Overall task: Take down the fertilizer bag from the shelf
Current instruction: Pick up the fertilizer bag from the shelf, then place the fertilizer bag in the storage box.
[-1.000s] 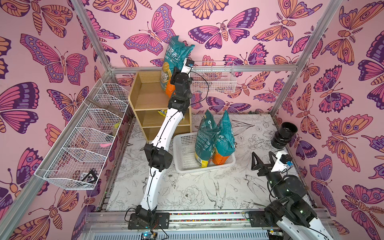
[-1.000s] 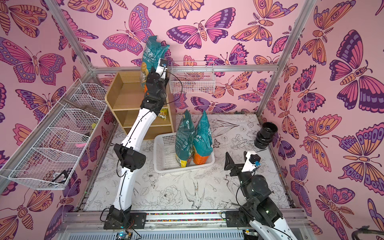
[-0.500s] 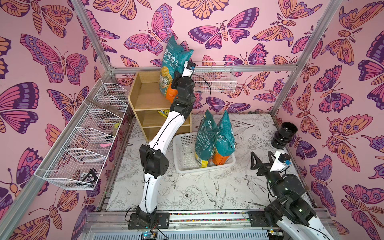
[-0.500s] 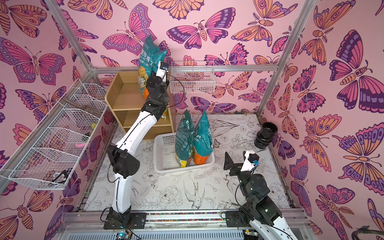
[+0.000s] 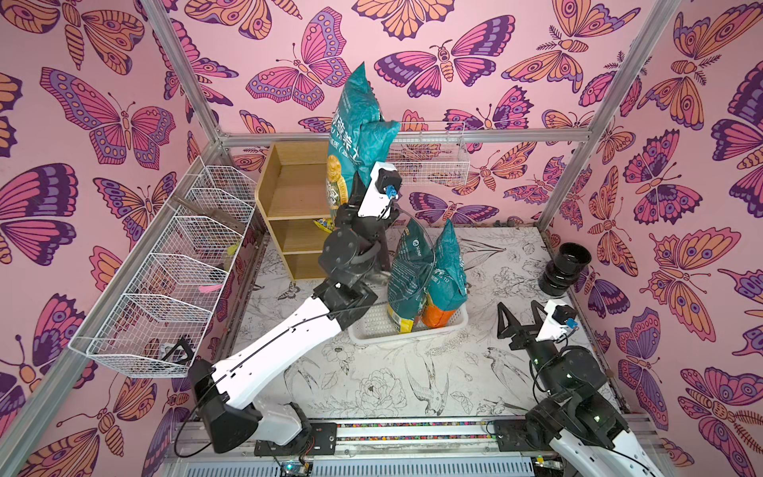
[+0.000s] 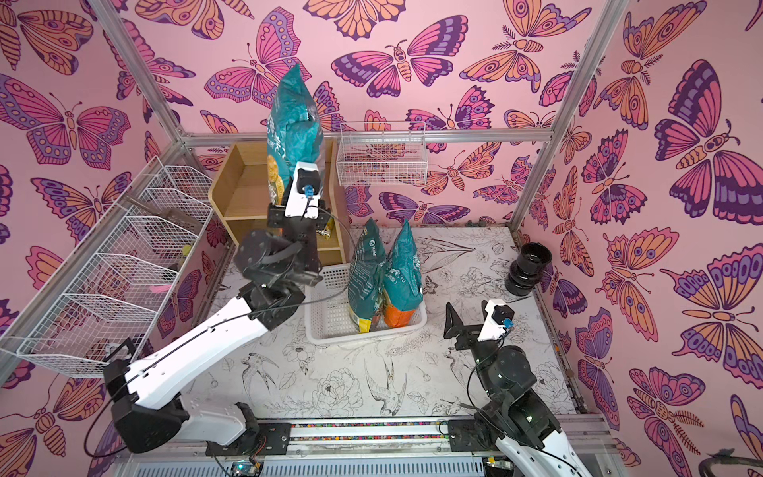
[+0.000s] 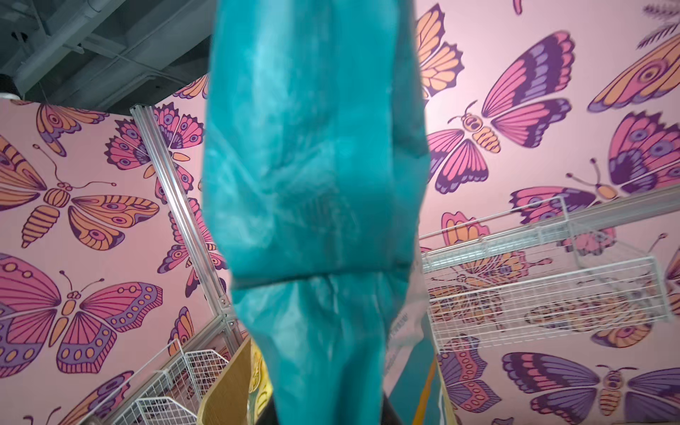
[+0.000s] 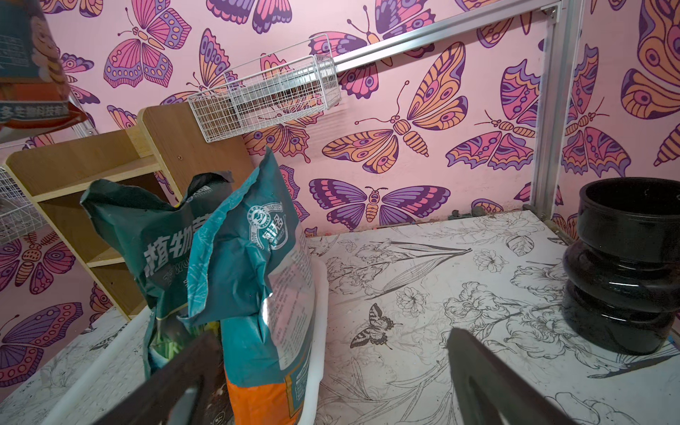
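The teal fertilizer bag (image 5: 358, 132) (image 6: 294, 124) hangs upright in front of the top tier of the light-wood shelf (image 5: 289, 198) (image 6: 241, 194). My left gripper (image 5: 356, 183) (image 7: 329, 415) is shut on its lower part. In the left wrist view the bag (image 7: 312, 184) fills the middle and hides most of the fingers. The right wrist view shows its orange bottom (image 8: 33, 95) clear above the shelf (image 8: 77, 162). My right gripper (image 5: 519, 319) (image 8: 331, 386) stands open and empty over the floor at the front right.
A white plastic basket (image 5: 398, 333) in front of the shelf holds two upright teal bags (image 5: 413, 272). A black pot (image 5: 565, 268) stands at the right wall. Wire baskets line the left wall (image 5: 177, 281), and one hangs on the back wall (image 5: 429, 159).
My left arm's elbow has swung down and forward to the left. The held bag has come forward out of the shelf and slightly up. The right arm has stayed still.
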Robot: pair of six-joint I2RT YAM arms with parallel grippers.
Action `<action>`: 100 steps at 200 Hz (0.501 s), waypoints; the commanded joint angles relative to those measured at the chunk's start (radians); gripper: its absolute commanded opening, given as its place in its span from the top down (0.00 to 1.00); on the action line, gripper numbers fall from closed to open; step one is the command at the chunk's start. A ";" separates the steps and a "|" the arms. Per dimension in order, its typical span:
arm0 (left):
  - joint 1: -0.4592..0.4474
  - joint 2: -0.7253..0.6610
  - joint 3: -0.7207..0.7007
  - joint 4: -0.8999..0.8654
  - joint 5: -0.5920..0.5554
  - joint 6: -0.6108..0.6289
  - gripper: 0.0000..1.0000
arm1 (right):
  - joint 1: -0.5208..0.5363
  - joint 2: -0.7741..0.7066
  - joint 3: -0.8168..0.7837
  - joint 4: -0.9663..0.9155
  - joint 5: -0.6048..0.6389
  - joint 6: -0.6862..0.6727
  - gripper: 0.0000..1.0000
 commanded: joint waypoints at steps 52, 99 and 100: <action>-0.121 -0.120 -0.336 0.536 -0.259 0.120 1.00 | 0.002 0.024 -0.005 0.010 -0.050 0.025 0.01; -0.144 -0.218 -0.609 0.524 -0.254 -0.074 1.00 | 0.002 0.036 -0.007 -0.007 -0.071 0.029 0.01; -0.144 -0.220 -0.615 0.524 -0.251 -0.080 1.00 | 0.002 0.036 -0.007 -0.008 -0.071 0.029 0.01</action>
